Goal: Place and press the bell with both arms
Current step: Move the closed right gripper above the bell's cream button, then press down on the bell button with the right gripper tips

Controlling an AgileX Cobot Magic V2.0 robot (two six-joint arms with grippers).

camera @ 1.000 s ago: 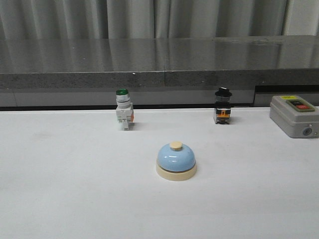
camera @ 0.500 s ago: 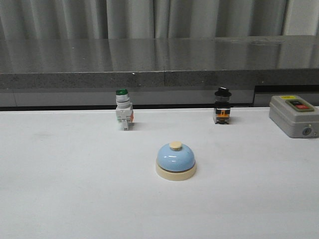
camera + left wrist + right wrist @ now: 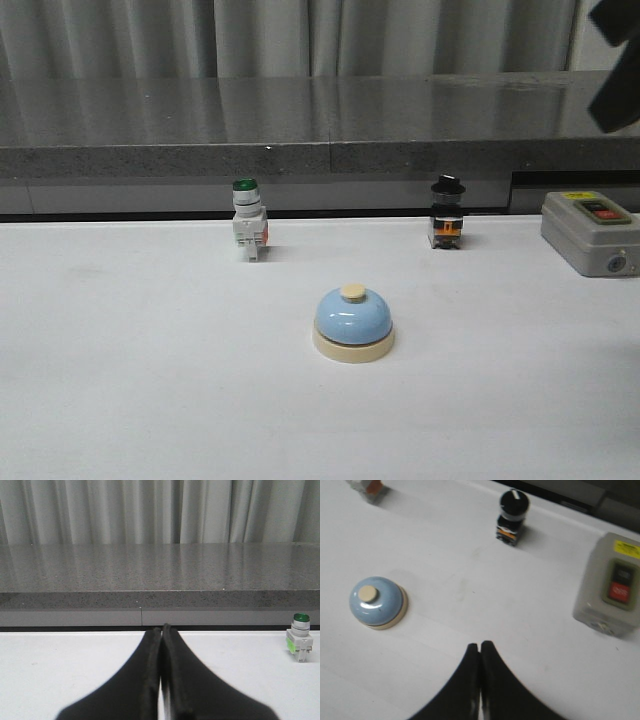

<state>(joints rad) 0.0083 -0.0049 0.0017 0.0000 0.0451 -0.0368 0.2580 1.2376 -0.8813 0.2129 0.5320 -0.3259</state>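
The light-blue bell (image 3: 353, 322) with a cream base and cream knob stands upright on the white table, near the middle. It also shows in the right wrist view (image 3: 376, 602). My right gripper (image 3: 480, 646) is shut and empty, above the table and to the right of the bell, well apart from it. A dark part of the right arm (image 3: 618, 60) shows at the top right corner of the front view. My left gripper (image 3: 161, 629) is shut and empty, well above the table; the bell is out of its view.
A green-capped white push-button switch (image 3: 248, 222) stands at the back left of the bell. A black-knobbed switch (image 3: 446, 214) stands at the back right. A grey box with red and black buttons (image 3: 590, 232) sits at the right edge. A grey stone ledge (image 3: 320, 125) runs behind the table.
A dark part of the right arm has come into the top right corner of the front view. The bell and the switches have not moved.
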